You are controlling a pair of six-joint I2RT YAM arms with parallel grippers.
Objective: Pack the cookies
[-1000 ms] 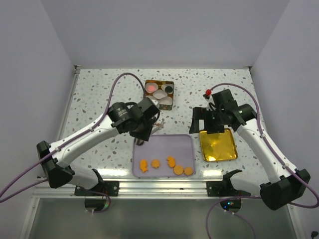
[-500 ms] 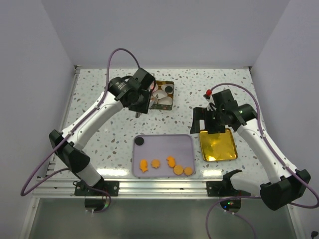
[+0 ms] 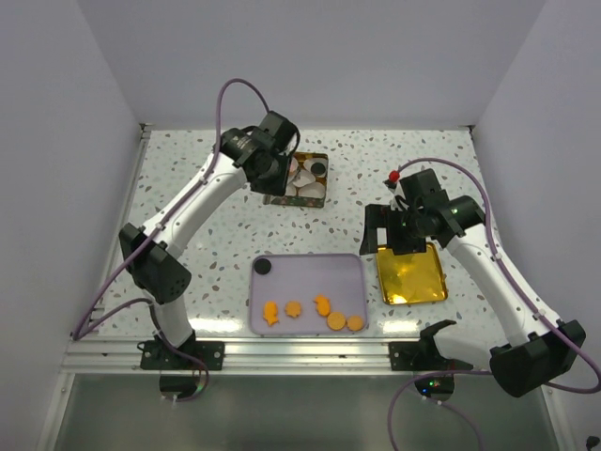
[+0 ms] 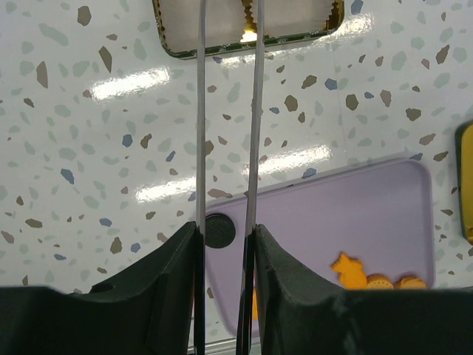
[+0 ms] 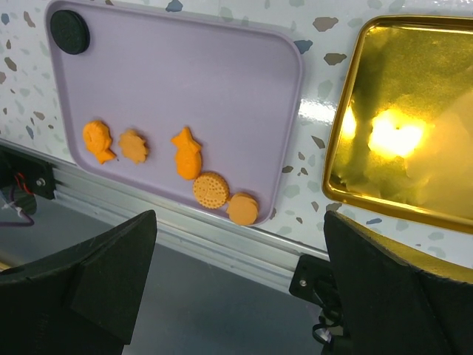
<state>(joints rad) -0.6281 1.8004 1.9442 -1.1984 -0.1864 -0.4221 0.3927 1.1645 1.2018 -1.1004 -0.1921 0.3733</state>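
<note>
Several orange cookies (image 3: 322,304) and one black cookie (image 3: 263,267) lie on the purple tray (image 3: 352,272). They also show in the right wrist view, orange (image 5: 186,153) and black (image 5: 69,31). The brown box (image 3: 323,191) at the back holds white paper cups and another black cookie (image 3: 318,168). The pink one is hidden under my left arm. My left gripper (image 3: 273,188) hovers at the box's near left edge. In the left wrist view its thin blades (image 4: 228,22) stand slightly apart with nothing between them. My right gripper (image 3: 399,237) is wide open and empty (image 5: 236,296).
A gold tray (image 3: 410,272) lies right of the purple tray, under my right gripper, and shows in the right wrist view (image 5: 414,118). The table's front rail (image 3: 300,352) runs just below the purple tray. White walls close in the table.
My left arm has lifted off the purple tray's far left corner and swung back to the box. The black cookie now shows on that corner. The right arm has not moved.
</note>
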